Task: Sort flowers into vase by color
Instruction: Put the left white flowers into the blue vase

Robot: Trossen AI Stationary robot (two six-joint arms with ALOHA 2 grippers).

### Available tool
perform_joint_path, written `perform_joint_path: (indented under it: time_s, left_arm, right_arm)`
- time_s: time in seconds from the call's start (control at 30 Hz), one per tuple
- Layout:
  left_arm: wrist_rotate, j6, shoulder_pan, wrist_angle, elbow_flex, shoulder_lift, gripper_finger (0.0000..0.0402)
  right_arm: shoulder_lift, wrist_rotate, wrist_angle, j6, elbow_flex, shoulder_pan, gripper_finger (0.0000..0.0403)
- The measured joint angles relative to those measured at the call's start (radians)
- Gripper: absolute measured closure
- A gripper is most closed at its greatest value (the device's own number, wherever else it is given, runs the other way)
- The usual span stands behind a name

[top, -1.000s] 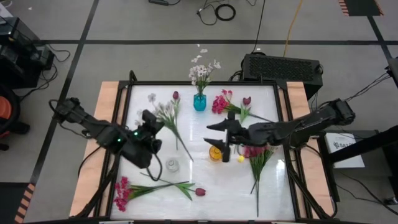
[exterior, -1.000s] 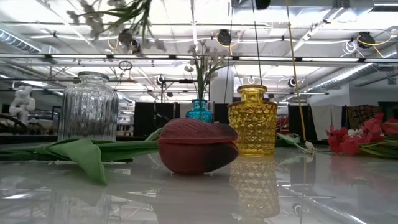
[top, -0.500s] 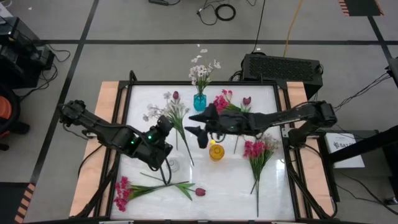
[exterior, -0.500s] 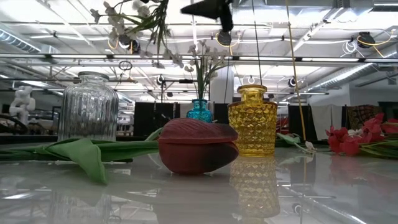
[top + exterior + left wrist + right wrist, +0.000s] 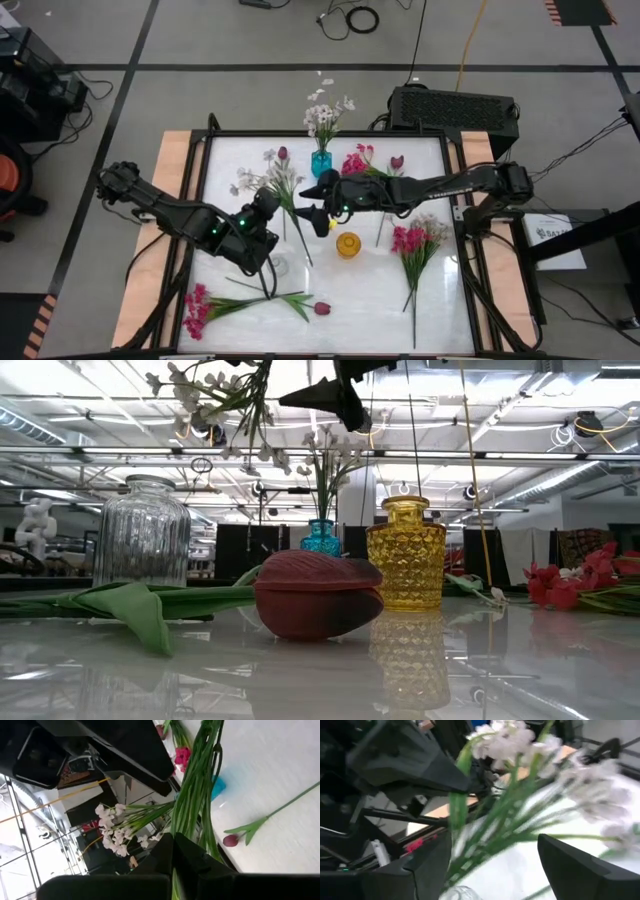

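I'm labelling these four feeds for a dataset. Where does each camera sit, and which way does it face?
High: overhead, straight down; table, both arms, left pincer.
Low: tabletop height, level across; maroon tulip, yellow vase, right pincer above.
Left wrist: along its dark fingers clamping green stems.
Right wrist: between open fingers toward the white spray.
Shared: all four show the white spray.

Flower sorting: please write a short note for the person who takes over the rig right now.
Left gripper: jaws shut on a white spray, held above the middle of the table.
Right gripper: jaws open, close beside that spray, holding nothing.
Done: a white bunch stands in the blue vase.
Left: the yellow vase and the clear vase look empty; magenta clusters and maroon tulips lie on the table.
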Motion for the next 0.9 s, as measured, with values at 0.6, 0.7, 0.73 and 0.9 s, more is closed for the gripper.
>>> perform_joint_path:
  time_s: [0.6,0.7,0.73,0.9]
  left_arm:
    - [0.0,-0.002,-0.001,0.002,0.0,0.0,0.0391]
    - [-0.001,-0.003,0.0,0.018,0.0,0.0,0.0387]
    - [-0.001,-0.003,0.0,0.035,0.0,0.0,0.0384]
    - [-0.035,-0.002,-0.001,0.093,0.0,0.0,0.0352]
  right_arm:
    - [0.065,-0.094,0.134,-0.033,-0.001,-0.01,0.0249]
    - [0.065,-0.095,0.135,-0.048,-0.001,-0.01,0.0316]
    - [0.065,-0.096,0.134,-0.057,-0.001,-0.009,0.034]
    - [0.065,-0.093,0.127,-0.086,-0.001,-0.009,0.039]
